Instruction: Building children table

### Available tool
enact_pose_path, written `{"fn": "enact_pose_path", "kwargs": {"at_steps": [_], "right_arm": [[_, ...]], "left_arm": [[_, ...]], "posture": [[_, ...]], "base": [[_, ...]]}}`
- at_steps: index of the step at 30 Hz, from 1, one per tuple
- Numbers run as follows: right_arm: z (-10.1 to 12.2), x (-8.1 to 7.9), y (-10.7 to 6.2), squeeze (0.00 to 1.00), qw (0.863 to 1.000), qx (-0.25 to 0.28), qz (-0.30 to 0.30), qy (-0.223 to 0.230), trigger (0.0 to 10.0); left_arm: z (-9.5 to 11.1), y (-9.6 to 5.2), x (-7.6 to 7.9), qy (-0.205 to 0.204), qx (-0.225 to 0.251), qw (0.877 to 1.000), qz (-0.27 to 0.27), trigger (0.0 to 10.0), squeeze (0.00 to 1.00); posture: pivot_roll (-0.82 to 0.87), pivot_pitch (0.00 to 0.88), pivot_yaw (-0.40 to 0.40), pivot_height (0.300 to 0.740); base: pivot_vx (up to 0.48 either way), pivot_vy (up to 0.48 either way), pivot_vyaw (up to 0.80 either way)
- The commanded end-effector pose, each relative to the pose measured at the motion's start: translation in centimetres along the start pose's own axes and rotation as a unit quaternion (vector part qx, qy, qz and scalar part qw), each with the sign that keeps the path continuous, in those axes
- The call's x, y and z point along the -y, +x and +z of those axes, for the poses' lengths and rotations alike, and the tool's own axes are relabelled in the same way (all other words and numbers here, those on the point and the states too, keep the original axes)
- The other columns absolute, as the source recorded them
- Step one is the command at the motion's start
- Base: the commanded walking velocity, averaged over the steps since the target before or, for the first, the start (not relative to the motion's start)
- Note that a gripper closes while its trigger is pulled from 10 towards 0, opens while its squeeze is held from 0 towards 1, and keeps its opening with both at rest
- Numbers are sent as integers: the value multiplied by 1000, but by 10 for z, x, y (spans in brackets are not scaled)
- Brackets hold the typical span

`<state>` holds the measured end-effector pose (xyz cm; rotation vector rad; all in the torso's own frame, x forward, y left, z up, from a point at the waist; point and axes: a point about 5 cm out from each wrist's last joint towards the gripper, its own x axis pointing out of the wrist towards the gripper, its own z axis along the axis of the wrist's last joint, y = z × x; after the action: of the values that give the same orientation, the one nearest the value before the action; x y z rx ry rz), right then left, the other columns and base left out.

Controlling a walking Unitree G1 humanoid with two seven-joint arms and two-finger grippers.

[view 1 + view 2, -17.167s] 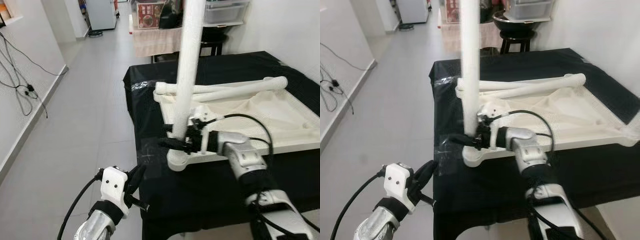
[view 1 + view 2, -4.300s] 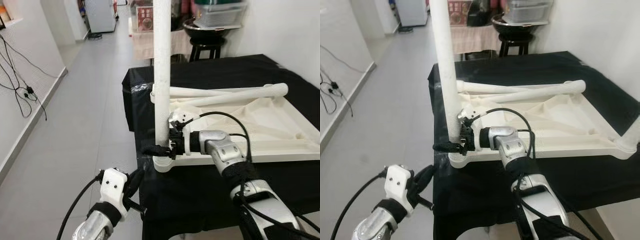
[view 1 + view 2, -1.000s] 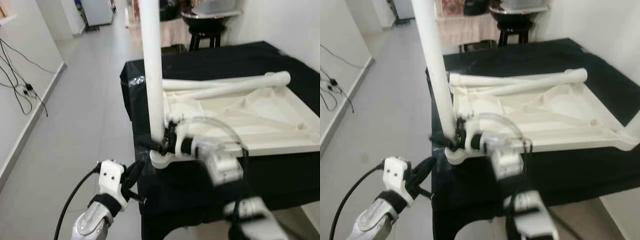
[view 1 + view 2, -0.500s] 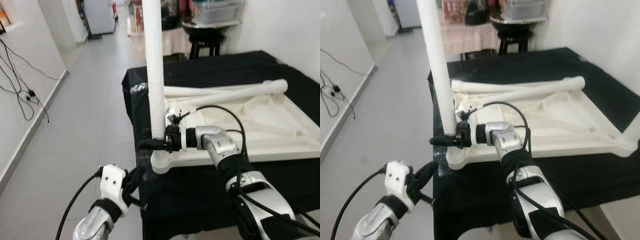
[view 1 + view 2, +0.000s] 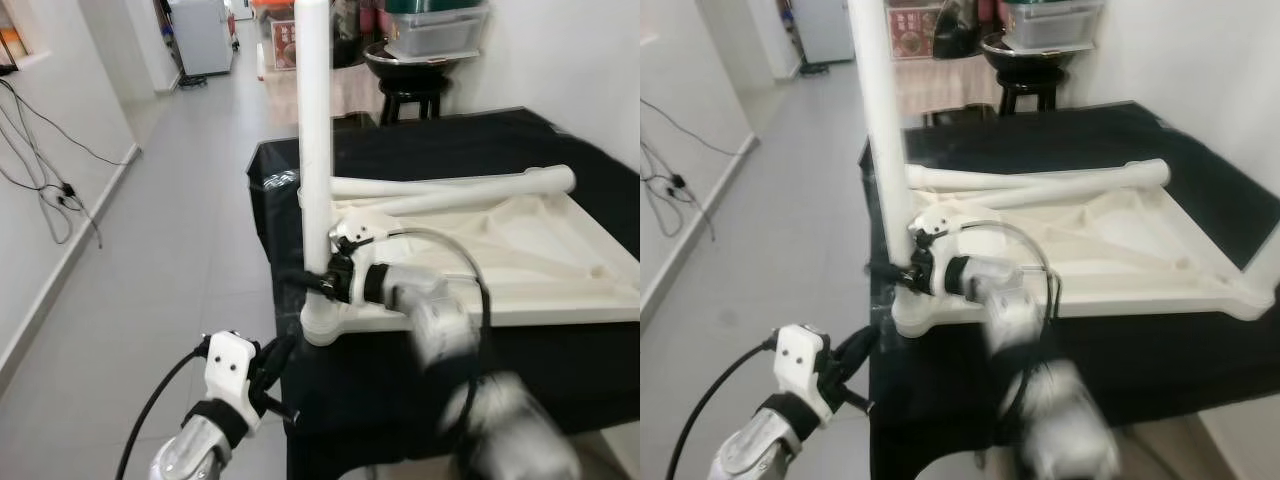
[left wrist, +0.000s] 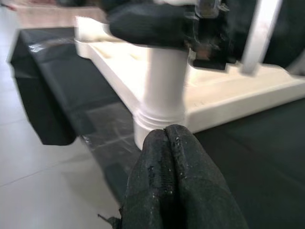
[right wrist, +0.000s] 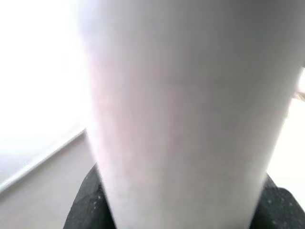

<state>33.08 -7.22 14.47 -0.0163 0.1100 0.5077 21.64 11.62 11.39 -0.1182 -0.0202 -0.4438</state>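
Note:
A white plastic tabletop [image 5: 520, 312] lies upside down on a black-draped table [image 5: 430, 135]. One white table leg [image 5: 314, 150] stands upright in its near left corner socket [image 5: 322, 322]. My right gripper [image 5: 300, 278] is shut on this leg just above the socket. Up close in the right wrist view, the leg [image 7: 181, 109] sits between black fingers [image 7: 83, 200]. Two loose legs [image 5: 450, 186] lie across the tabletop's far edge. My left gripper [image 5: 272, 352] hangs low off the table's near left corner, shut on nothing, fingertips [image 6: 177, 138] pointing at the socket.
Another white leg [image 5: 1265, 262] rises at the tabletop's near right corner. A dark stool [image 5: 410, 95] and a cloth-covered stand [image 5: 345, 85] sit behind the table. Cables [image 5: 50, 170] hang along the left wall. Grey floor [image 5: 170, 250] lies open to the left.
The leg stands about as straight as in the frame from 1 s ago. My right forearm is blurred with motion. The left arm has barely moved.

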Motion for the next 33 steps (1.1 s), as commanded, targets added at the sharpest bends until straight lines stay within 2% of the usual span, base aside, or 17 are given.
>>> {"fn": "enact_pose_path", "kwargs": {"at_steps": [1, 3, 8, 9, 10, 11, 12, 13, 16, 20, 21, 22, 24, 25, 26, 32, 33], "right_arm": [[-31, 4, -11, 0, 997, -62, -45, 10, 0], [-31, 0, 0, 0, 998, -63, 22, 23, 0], [-33, -3, 3, 0, 995, -84, 52, 30, 0], [-31, -2, 3, 0, 995, -86, 50, 30, 2784], [-31, -2, 3, 0, 995, -86, 50, 30, 2784], [-30, -2, 3, 0, 994, -88, 48, 32, 9412], [-26, -4, 4, 357, 993, -83, 77, 40, 10000], [-21, -10, 2, 1000, 991, -77, 94, 47, 10000], [-4, -23, 2, 1000, 982, -46, 182, 37, 10000], [7, -21, 6, 1000, 970, -32, 241, 29, 10000], [16, -17, 8, 1000, 955, -23, 297, -2, 10000], [16, -17, 8, 1000, 955, -23, 297, -2, 10000], [24, -12, 9, 1000, 934, -19, 354, -40, 10000], [24, -12, 9, 1000, 934, -19, 354, -40, 10000], [26, -8, 13, 0, 916, -38, 394, -63, 10000], [25, -5, 16, 0, 894, -70, 439, -54, 10000], [22, -3, 19, 0, 894, -82, 439, -48, 2549]], "left_arm": [[-3, -3, -5, 0, -6, 1000, 10, 10000, 0], [-4, -2, -5, 0, -8, 1000, 7, 10000, 0], [-3, -1, -6, 4, -5, 1000, 14, 10000, 0], [-3, -1, -6, 5, -4, 1000, 16, 10000, 0], [-3, -1, -6, 5, -4, 1000, 16, 10000, 0], [-3, -1, -6, 5, -4, 1000, 16, 10000, 0], [-3, -1, -6, 3, -4, 1000, 15, 10000, 0], [-3, -1, -6, 2, -5, 1000, 14, 10000, 0], [-3, -1, -6, 1, -5, 1000, 12, 10000, 0], [-3, -1, -6, 0, -5, 1000, 11, 10000, 0], [-3, -1, -6, 0, -5, 1000, 11, 10000, 0], [-3, -1, -6, 0, -5, 1000, 11, 10000, 0], [-3, -1, -6, 1, -5, 1000, 11, 10000, 0], [-3, -1, -6, 1, -5, 1000, 11, 10000, 0], [-3, 0, -5, 1, -5, 1000, 11, 10000, 0], [-4, 0, -5, 2, -6, 1000, 12, 10000, 0], [-4, 1, -4, 3, -6, 1000, 12, 10000, 0]], "posture": [[-22, 35, 26, 740], [-7, 22, 12, 740], [-15, 17, 13, 740], [-9, 22, 14, 740], [-9, 22, 14, 740], [-9, 22, 14, 740], [-7, 22, 14, 740], [-7, 22, 14, 740], [-8, 22, 18, 740], [0, 21, 18, 740], [-2, 20, 18, 740], [-2, 20, 18, 740], [-2, 20, 18, 740], [-2, 20, 18, 740], [8, 18, 15, 740], [19, 12, 16, 740], [20, 12, 14, 740]], "base": [[0, 0, 0], [0, 0, 0], [0, 0, 0], [0, 0, 0], [0, 0, 0], [0, 0, 0], [0, 0, 0], [0, 0, 0], [0, 0, 0], [0, 0, 0], [0, 0, 0], [0, 0, 0], [0, 0, 0], [0, 0, 0], [0, 0, 0], [0, 0, 0], [0, 0, 0]]}}
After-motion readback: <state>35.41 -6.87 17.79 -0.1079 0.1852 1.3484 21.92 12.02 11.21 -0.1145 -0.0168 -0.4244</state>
